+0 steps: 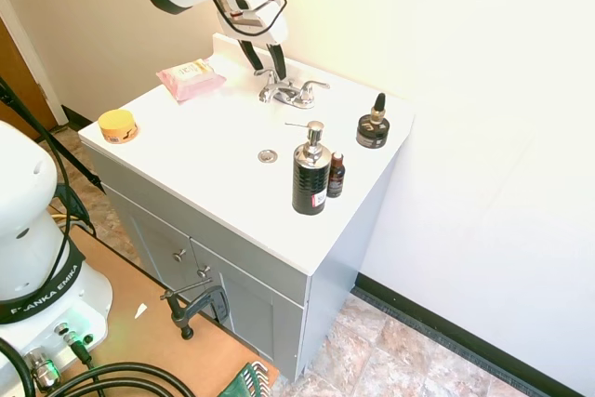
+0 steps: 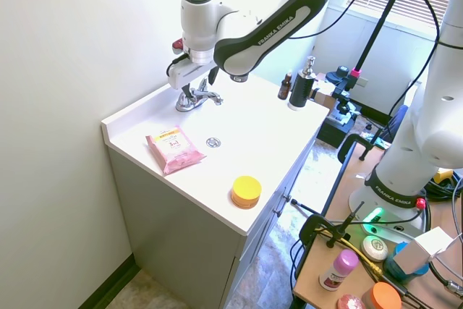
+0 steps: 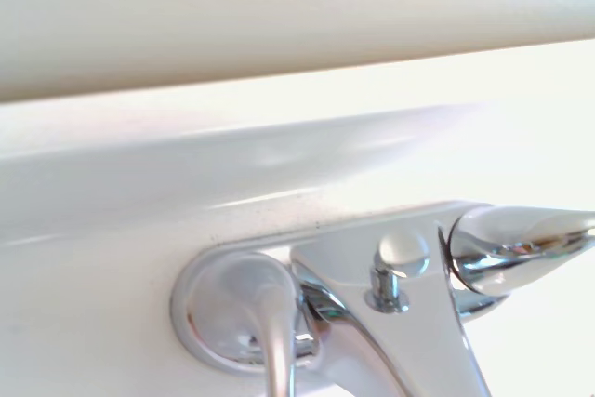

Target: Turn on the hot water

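Hot lever: chrome, left of spout, at back of white counter. Claw: just above lever, fingers apart. Also: pump bottle, pink wipes, yellow tin.

I see the faucet at the counter's back edge, the gripper just above its left lever, wipes left, drain in front, pump bottle nearer right.

Pink wipes pack, orange tin, black pump btl, small dropper btl, dark jar.
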### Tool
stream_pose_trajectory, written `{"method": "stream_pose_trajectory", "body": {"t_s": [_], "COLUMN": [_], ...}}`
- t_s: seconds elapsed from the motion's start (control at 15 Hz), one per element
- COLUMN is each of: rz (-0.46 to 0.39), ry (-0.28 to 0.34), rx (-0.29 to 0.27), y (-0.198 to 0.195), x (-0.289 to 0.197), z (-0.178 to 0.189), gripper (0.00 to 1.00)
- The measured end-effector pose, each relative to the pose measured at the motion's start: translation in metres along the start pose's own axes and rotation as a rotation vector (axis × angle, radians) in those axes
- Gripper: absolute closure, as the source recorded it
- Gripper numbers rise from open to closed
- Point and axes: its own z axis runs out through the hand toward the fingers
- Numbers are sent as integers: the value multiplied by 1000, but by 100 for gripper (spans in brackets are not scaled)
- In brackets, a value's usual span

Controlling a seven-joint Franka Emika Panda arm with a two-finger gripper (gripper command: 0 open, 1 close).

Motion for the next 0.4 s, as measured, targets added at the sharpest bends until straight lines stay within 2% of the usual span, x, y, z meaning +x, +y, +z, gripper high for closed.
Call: {"method": "stream_pose_trajectory", "body": {"t_s": [0.27, 0.4], "rz": [-2, -18], "ry": [-14, -83], "rx": [-11, -4], "y": [8, 15], "x": [0, -3], "z": [-4, -19], "gripper": [0, 0]}}
